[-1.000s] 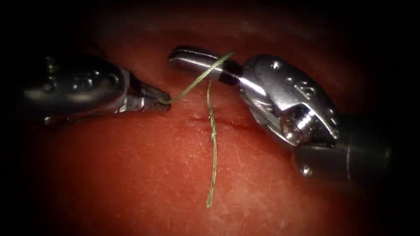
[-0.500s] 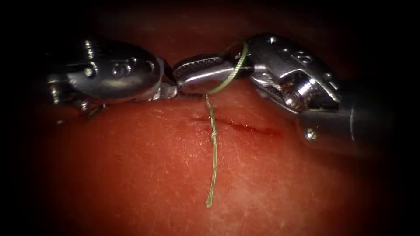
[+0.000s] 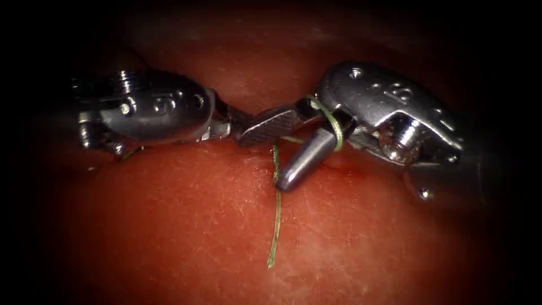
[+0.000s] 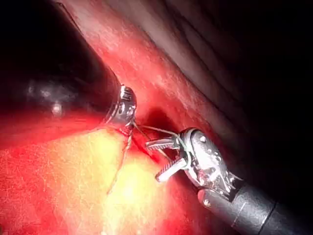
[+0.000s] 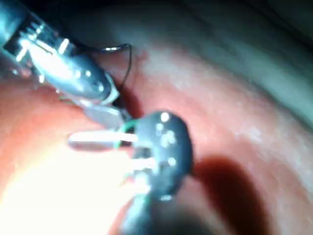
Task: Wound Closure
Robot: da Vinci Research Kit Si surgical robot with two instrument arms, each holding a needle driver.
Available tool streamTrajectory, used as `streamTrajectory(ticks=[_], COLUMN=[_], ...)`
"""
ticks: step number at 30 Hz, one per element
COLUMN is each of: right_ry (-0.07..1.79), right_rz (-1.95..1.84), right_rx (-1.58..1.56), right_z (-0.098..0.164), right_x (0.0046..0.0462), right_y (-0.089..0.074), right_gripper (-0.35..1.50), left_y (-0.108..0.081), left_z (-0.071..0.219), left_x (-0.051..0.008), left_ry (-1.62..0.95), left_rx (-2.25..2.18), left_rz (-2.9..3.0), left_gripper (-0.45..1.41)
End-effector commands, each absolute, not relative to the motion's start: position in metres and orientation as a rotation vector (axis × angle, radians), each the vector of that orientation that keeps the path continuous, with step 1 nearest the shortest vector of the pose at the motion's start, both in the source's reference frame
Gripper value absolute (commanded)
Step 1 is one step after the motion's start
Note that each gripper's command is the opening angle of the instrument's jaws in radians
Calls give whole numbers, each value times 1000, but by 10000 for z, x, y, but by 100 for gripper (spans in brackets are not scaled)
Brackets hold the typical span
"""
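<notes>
Looping around the gaping right tool (image 3: 274,152): thread (image 3: 336,129).

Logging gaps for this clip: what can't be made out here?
- Left tool: jaw tips hidden behind the right tool in the endoscope view, so its hold is unclear.
- Thread: where it enters the tissue is covered by the right tool's lower jaw.

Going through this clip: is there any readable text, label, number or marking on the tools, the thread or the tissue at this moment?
No readable text.
The right arm's steel needle driver, its jaws open with green thread looped around their base, has embossed marks on its wrist housing, too indistinct to read.
The left arm's steel needle driver shows only holes and screws, no lettering.
The red tissue carries no label.
</notes>
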State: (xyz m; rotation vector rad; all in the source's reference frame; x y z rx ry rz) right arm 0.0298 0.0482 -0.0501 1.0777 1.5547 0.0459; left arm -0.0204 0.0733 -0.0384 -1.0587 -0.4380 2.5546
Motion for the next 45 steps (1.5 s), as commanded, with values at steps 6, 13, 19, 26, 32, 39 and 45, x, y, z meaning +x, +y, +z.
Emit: streamTrajectory(ticks=[6,13,19,26,32,39,45], right_ry=[1416,1283,1182,1064,1044,1131,1170], right_rz=[-219,-404,-472,-551,-608,-535,-409], right_rx=[1069,1036,913,850,881,848,846], right_z=[-482,-462,-457,-452,-449,-445,-444], right_x=[307,317,331,334,331,320,314], right_y=[467,427,413,410,406,441,462], right_gripper=[54,49,49,29,-35,-35,-35], left_y=[726,715,711,710,707,672,617], left_z=[-381,-376,-375,-375,-376,-394,-425], left_x=[-198,-194,-192,-190,-184,-173,-148], left_ry=[-445,-456,-462,-466,-479,-481,-479], left_rx=[-1075,-1053,-1041,-1040,-1037,-1022,-1015], left_rz=[2563,2589,2600,2597,2598,2620,2655], left_gripper=[-35,-35,-35,-35,-35,-35,-35])
